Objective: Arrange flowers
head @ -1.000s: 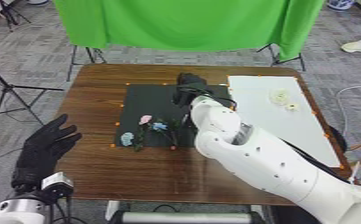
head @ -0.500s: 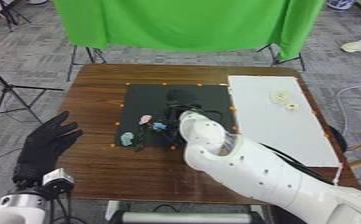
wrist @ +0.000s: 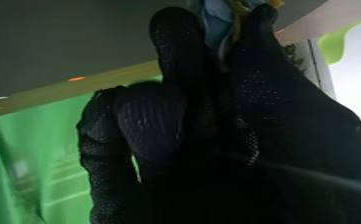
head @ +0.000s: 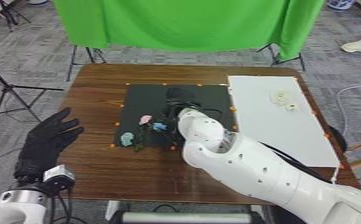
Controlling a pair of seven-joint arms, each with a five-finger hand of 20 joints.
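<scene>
In the head view my right hand point(head: 178, 98) is over the far middle of the black mat point(head: 145, 97). My right hand point(wrist: 270, 105) in the right wrist view pinches a blue and yellow flower point(wrist: 217, 22) between thumb and finger. A light blue flower point(head: 128, 138), a pink flower point(head: 145, 119) and a blue flower point(head: 160, 126) lie on the near left of the mat, beside the right wrist. Two pale flowers, a larger one point(head: 280, 96) and a smaller one point(head: 292, 107), rest on the white sheet point(head: 287, 140). Relaxed and open, my left hand point(head: 43, 145) hangs off the left table edge.
Small orange markers line the mat and sheet on the brown table point(head: 101, 170). A green cloth point(head: 190, 25) hangs beyond the far edge. The right forearm crosses the near right of the table. A black tripod point(head: 8, 90) stands at the left.
My right hand has come back from the mat's far edge toward the robot and slightly left. My left hand has shifted slightly. The flowers lying on the mat look unmoved.
</scene>
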